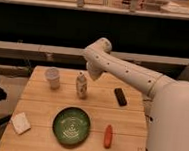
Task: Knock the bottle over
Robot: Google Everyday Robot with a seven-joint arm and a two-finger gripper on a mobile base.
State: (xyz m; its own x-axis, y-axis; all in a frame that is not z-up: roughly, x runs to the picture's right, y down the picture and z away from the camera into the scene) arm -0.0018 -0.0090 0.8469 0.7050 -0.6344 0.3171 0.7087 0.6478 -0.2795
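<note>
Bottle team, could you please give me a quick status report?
Hand shut, empty, hanging just right of the bottle. Bottle upright, not yet knocked. Cup stands to its left, apart; nothing between hand and bottle.

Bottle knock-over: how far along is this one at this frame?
Done: the arm has reached over the table, its tool shut just right of the bottle. In hand: lining up for the push. Left: the knock itself, since the bottle stands upright beside the cup.
</note>
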